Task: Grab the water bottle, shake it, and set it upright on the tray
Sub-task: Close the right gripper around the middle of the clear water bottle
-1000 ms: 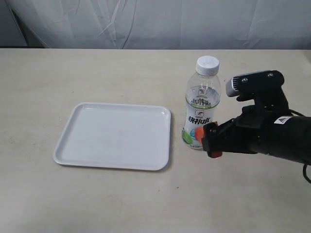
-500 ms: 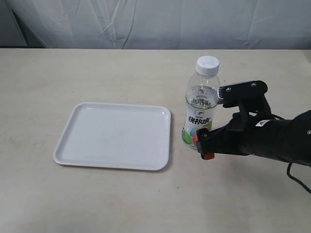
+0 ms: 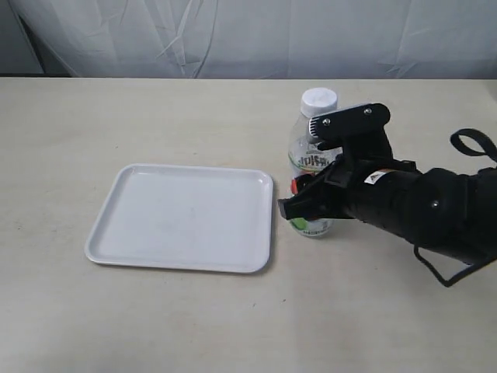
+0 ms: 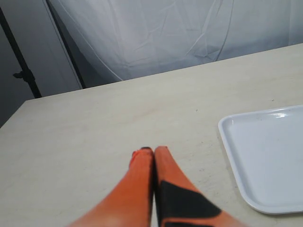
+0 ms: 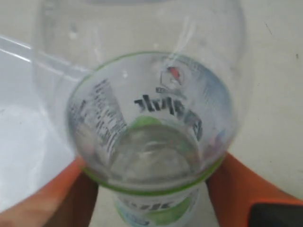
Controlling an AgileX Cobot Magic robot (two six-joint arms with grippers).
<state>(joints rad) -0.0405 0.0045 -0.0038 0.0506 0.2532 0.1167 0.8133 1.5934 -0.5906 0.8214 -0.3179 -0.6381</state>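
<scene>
The water bottle [image 3: 309, 162] stands upright on the table just right of the tray [image 3: 178, 217]. Its white cap [image 3: 319, 99] shows above my right arm. My right gripper [image 3: 301, 199] is round the bottle's lower body. In the right wrist view the bottle [image 5: 151, 118] fills the frame, and the orange fingers [image 5: 71, 189] of my right gripper [image 5: 151, 191] press on its two sides. My left gripper [image 4: 150, 150] is shut with nothing in it and hovers over bare table left of the tray [image 4: 265, 151]. It is outside the exterior view.
The tray lies flat and holds nothing. A white cloth backdrop [image 3: 248, 39] hangs behind the table's far edge. My right arm [image 3: 419, 210] and its cable stretch over the table's right side.
My right gripper moved left until its fingers went round the bottle's lower body. The bottle shifted slightly left, toward the tray.
</scene>
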